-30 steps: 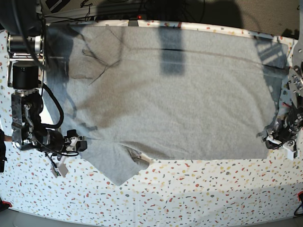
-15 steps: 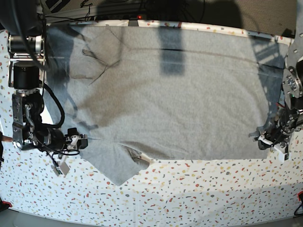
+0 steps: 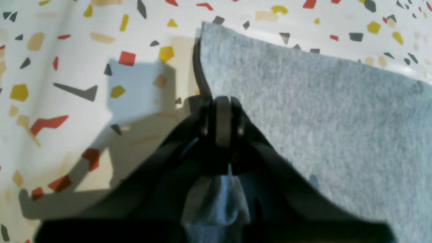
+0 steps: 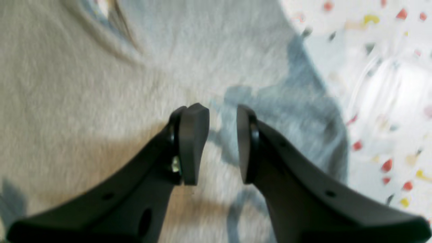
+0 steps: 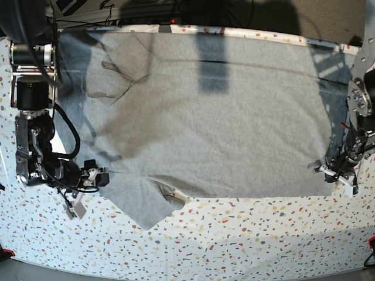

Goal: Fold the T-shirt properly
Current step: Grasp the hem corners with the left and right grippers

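The heather-grey T-shirt (image 5: 211, 134) lies spread plain side up on the speckled table (image 5: 234, 234); no lettering shows. One sleeve (image 5: 143, 202) points toward the front edge. My left gripper (image 5: 325, 171) (image 3: 221, 101) is shut at the shirt's near right corner, with grey cloth (image 3: 320, 118) bunched between its fingers. My right gripper (image 5: 99, 175) (image 4: 221, 135) is open, its fingertips (image 4: 192, 145) well above the sleeve cloth (image 4: 84, 84) near the shirt's left edge, holding nothing.
The right arm's column (image 5: 32, 88) stands at the table's left side and the left arm's joints (image 5: 360, 99) at its right side. Bare speckled tabletop (image 3: 67, 67) (image 4: 388, 84) lies beside both grippers. The other sleeve (image 5: 114, 73) lies folded over the shirt at the back left.
My left gripper has slid inward along the shirt's front right corner and sits on the cloth. My right gripper has stayed in place.
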You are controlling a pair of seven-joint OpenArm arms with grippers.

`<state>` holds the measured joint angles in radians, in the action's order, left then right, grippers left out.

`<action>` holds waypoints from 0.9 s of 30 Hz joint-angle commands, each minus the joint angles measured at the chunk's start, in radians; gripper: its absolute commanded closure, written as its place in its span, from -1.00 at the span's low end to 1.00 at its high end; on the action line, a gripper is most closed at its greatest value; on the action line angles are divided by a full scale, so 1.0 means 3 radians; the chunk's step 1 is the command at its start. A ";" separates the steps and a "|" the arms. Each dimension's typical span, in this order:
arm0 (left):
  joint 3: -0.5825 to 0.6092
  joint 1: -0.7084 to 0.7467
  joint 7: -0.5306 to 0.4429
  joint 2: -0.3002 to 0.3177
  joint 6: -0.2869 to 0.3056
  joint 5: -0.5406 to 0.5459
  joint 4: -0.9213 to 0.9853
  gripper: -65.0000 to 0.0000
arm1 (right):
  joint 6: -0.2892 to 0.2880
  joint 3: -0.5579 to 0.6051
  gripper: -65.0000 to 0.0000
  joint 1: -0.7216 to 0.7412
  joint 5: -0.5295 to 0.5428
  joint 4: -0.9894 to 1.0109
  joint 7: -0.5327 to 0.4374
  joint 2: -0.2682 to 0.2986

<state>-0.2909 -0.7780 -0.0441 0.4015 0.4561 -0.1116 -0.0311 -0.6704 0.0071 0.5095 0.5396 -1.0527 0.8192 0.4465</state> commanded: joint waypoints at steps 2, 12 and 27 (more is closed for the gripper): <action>-0.0006 -0.0074 0.0058 0.0038 0.0014 -0.0010 -0.0029 1.00 | -0.0023 -0.0005 0.41 0.0113 -0.0079 -0.0048 -0.0310 0.0053; -0.0006 -0.0071 0.0273 0.0014 0.0015 -0.0001 -0.0029 1.00 | 0.0165 0.0992 0.03 0.0626 -0.0781 0.0504 -0.0626 0.0017; -0.0006 -0.0065 0.0268 -0.0025 0.0014 0.0000 -0.0029 1.00 | 0.0167 0.1081 0.03 0.1212 -0.1190 0.2171 -0.1176 0.0022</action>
<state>-0.2935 -0.7811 0.0032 0.3901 0.4633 -0.1040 -0.0357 -0.6174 0.3355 0.8310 0.1780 -0.3885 0.4847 0.4400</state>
